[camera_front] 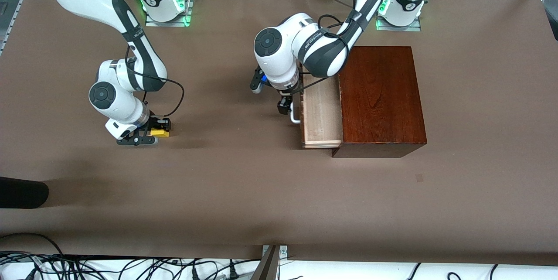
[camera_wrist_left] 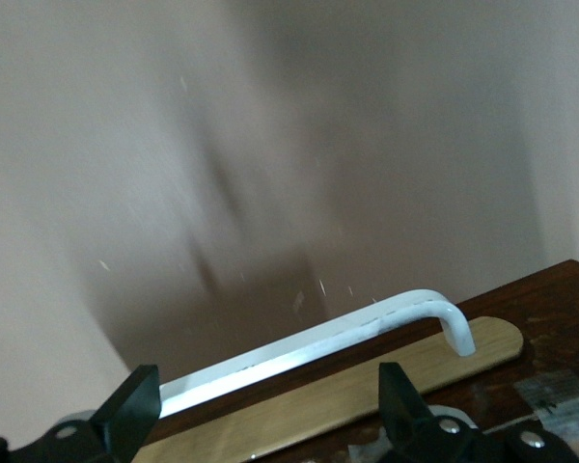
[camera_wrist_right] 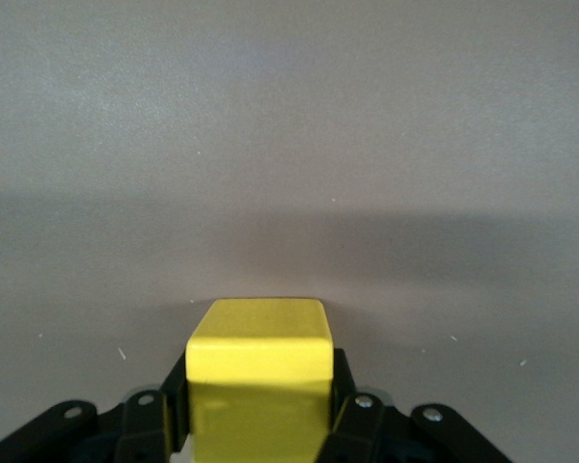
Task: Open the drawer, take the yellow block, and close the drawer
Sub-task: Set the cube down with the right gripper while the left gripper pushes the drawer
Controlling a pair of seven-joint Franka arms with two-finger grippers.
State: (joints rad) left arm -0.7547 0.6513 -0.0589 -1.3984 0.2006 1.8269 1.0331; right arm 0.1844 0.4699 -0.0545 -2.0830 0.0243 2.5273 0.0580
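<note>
From the front view, the wooden box [camera_front: 381, 97] sits toward the left arm's end of the table [camera_front: 261, 192], dark reddish-brown and polished on top. Its drawer [camera_front: 321, 112] is pulled partway out toward the right arm's end, showing a pale light-wood interior. The white handle [camera_front: 295, 116] stands on the drawer's front. The left gripper [camera_front: 285, 106] hangs just beside that handle, low at the drawer front; this view does not settle whether it touches the bar. Well apart, toward the right arm's end of the table, the right gripper [camera_front: 146, 135] is down near the tabletop with the yellow block [camera_front: 160, 132] between its fingers.

In the left wrist view, the handle [camera_wrist_left: 318, 342] runs as a white bar with a curved end, standing off the drawer's dark front [camera_wrist_left: 521, 318]. A pale wood strip [camera_wrist_left: 367, 391] lies alongside it. The two black fingertips [camera_wrist_left: 130, 420] are spread wide, one near each end of the bar's visible length, and the bar passes between them without either pad pressing on it.

In the right wrist view, the yellow block [camera_wrist_right: 261, 371] fills the space between the black fingers [camera_wrist_right: 164, 410], which are opening at its two sides. The brown tabletop [camera_wrist_right: 289, 145] spreads around it; whether the block rests on the surface or hangs just above cannot be told.
</note>
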